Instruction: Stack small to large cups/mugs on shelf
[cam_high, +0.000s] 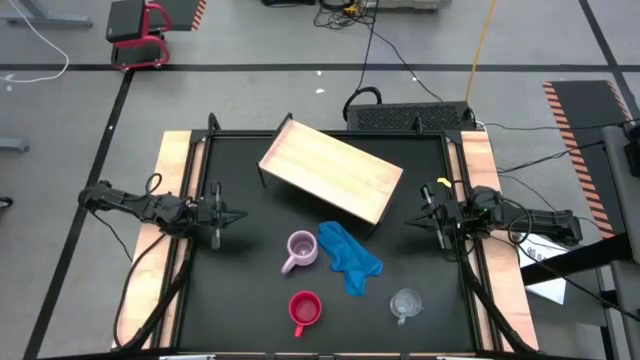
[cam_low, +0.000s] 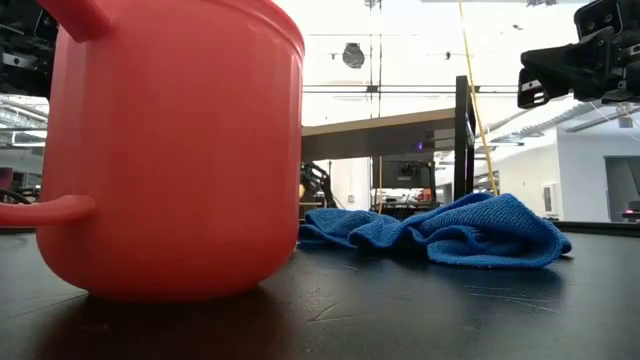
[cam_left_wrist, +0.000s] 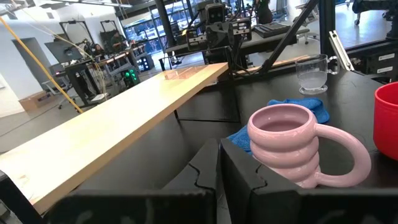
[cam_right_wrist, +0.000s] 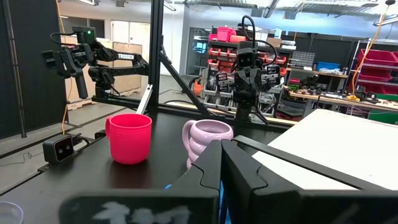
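pink mug lies near left gripper.

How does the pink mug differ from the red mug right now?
The pink mug has a ribbed, stacked-ring body in pale lilac-pink; the red mug is smooth-walled and bright red. The pink mug stands right beside the blue cloth, close to the shelf; the red mug stands apart, nearer the table's front edge. Both are upright, handled and look empty.

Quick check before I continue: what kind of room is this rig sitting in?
Most likely a robotics lab or workshop. Beyond the black tabletop the right wrist view shows shelving packed with red parts bins, the floor carries striped hazard tape, and loose cables trail across it.
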